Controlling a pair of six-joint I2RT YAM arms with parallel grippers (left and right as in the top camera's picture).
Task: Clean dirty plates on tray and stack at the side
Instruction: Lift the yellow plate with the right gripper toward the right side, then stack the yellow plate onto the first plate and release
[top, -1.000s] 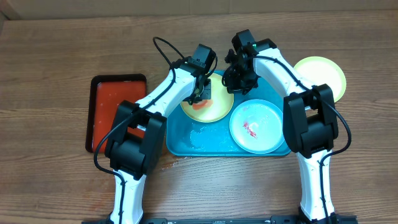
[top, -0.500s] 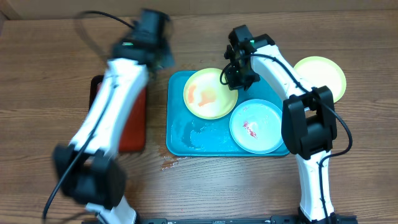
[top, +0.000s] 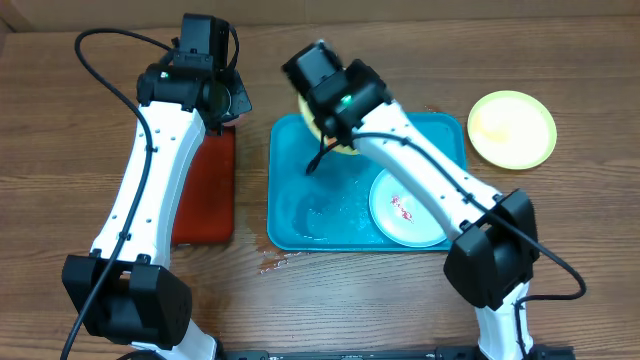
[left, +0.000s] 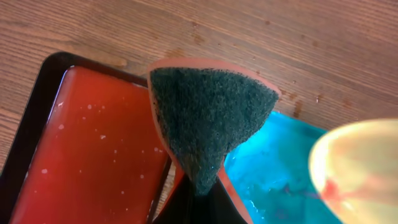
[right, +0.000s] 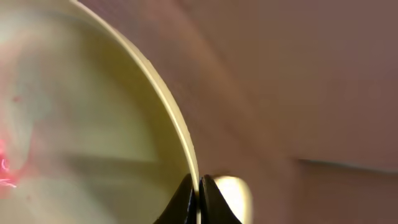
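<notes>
our right gripper (right: 198, 190) pinches narrowly the rim of a round yellow-green plastic plate (right: 93, 118) with a red smear, held over the large turquoise rectangular plastic tray (top: 300, 215), where a light blue rimmed round plate (top: 405, 208) lies flat. our left gripper (left: 198, 193) clamps a dark green scouring sponge (left: 208, 118) above the black rim of the small red tray (left: 93, 143). a second yellow-green plate (top: 512, 128) sits on the wooden table (top: 90, 150), right of the turquoise tray.

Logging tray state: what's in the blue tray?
Blue plate with red smears, plus water film. Yellow plate held above in right jaws; arm hides the tray beneath.
</notes>
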